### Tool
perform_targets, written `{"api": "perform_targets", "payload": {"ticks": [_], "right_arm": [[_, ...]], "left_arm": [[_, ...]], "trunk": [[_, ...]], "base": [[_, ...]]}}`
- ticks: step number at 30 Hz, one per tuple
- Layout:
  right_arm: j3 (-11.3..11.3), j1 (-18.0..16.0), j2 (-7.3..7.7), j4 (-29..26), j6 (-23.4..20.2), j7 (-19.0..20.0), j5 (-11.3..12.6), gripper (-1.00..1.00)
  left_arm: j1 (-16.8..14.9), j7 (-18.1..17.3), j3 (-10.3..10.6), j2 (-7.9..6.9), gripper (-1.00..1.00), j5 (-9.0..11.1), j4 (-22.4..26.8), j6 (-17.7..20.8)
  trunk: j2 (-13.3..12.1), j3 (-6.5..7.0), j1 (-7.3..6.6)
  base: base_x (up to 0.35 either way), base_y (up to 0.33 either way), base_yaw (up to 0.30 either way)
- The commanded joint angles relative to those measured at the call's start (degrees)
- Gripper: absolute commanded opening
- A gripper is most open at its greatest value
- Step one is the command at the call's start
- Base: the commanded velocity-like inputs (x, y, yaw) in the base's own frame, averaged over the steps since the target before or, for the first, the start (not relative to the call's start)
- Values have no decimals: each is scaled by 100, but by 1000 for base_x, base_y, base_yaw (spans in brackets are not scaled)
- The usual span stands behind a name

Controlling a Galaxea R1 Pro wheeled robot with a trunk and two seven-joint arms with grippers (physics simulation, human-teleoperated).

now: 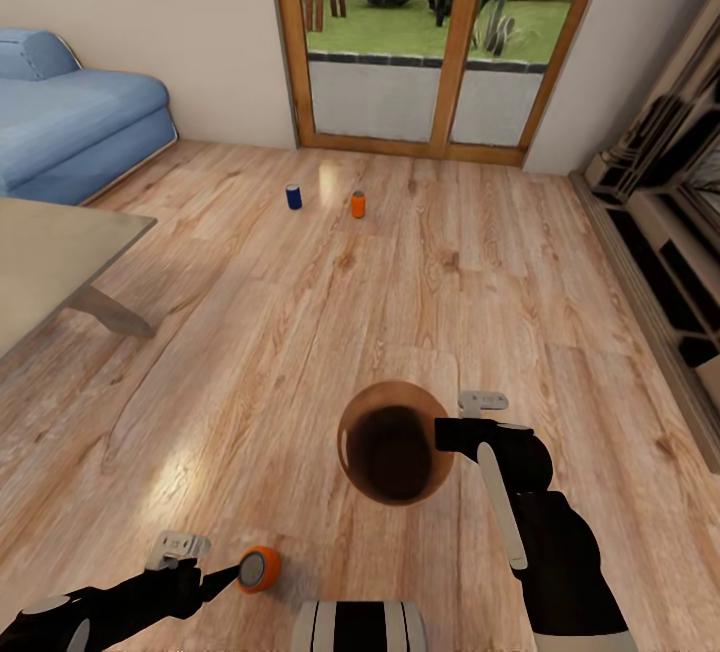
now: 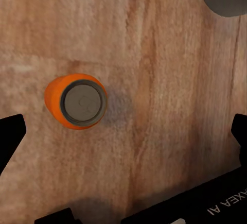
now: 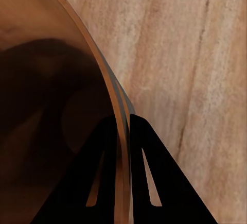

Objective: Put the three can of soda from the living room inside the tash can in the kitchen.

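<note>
Standing upright on the wood-plank floor at the lower left of the head view, an orange soda can shows its silvery top just off the tip of the left gripper. In the left wrist view the same can sits between the two widely parted black fingers, nearer one of them and touching neither; the jaws are spread wide and hold nothing.

At lower centre of the head view, the right gripper pinches the rim of the round trash can, whose brown interior faces the camera. The right wrist view shows the fingers closed on that rim, one inside and one outside the wall.

Farther off, toward the upper centre, a dark blue can and a second orange can stand near each other before the wood-framed glass doors. A blue sofa occupies the upper left, a grey table the left edge.
</note>
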State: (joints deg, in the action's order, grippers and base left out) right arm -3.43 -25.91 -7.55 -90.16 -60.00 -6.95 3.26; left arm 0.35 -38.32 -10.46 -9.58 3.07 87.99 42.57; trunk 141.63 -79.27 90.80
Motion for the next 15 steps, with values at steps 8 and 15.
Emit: {"api": "perform_targets", "payload": {"ticks": [8,15], "right_arm": [[0,-2,-8,-2,0,27,96,-100],[0,-2,-8,-2,0,29,96,-100]], "left_arm": [[0,3,0,0,100,0,-1,-11],[0,2,0,0,100,0,-7,-12]], "trunk": [[0,-72,-1],[0,-92,-1]], "base": [[0,0,0],[0,0,-19]]}}
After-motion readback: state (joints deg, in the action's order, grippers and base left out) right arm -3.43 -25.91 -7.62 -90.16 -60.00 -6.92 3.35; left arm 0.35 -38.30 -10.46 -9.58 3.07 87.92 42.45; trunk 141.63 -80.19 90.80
